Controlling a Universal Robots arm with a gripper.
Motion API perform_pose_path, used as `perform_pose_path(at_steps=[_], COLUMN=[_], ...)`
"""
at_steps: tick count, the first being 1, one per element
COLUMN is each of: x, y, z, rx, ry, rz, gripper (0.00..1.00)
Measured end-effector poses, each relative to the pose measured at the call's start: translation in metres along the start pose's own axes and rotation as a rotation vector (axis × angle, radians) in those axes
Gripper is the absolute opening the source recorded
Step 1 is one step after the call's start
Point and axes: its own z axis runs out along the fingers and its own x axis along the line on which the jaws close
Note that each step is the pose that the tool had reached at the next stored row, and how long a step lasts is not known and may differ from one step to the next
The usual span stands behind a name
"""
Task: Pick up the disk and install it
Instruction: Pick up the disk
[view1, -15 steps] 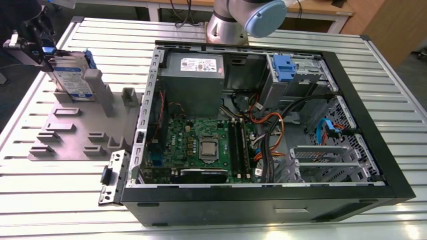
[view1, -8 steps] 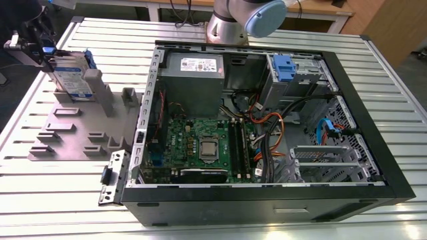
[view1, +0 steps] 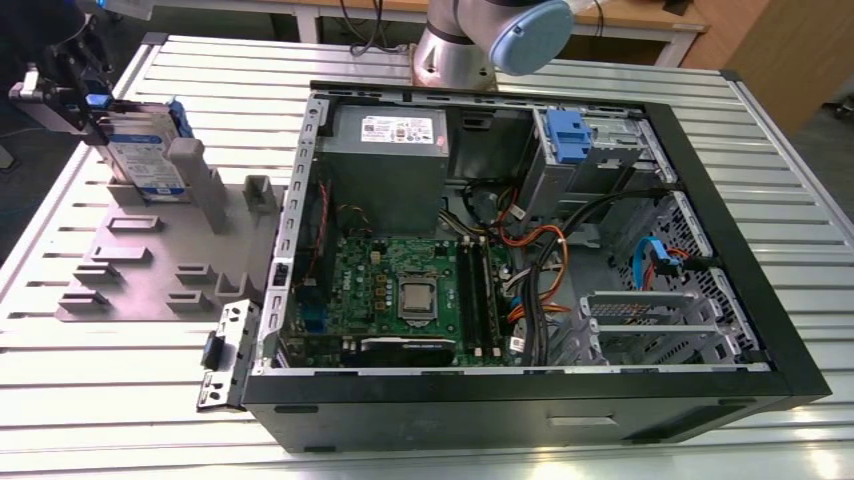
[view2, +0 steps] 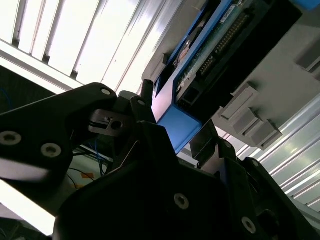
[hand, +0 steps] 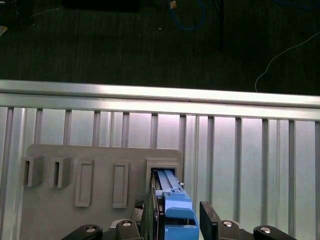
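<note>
At the exterior view's far left, the disk (view1: 140, 150) stands upright in a slot of the grey fixture (view1: 134, 262), left of the open PC case (view1: 747, 300) on the slatted surface (view1: 80, 400). My fingers (hand: 209, 219) are spread apart, straddling its blue end tab (hand: 176, 212) with a gap on one side.
</note>
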Motion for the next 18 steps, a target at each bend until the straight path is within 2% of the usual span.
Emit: perform_pose_path(at_steps=[3, 4, 18], x=[0.0001, 0.0001, 0.0016], y=[0.0000, 0.0000, 0.0000], z=[0.0000, 0.0000, 0.0000], rx=[-0.0001, 0.0000, 0.0000], ry=[0.0000, 0.0000, 0.0001], rz=[0.000, 0.000, 0.000], gripper=[0.53, 0.47, 0.47])
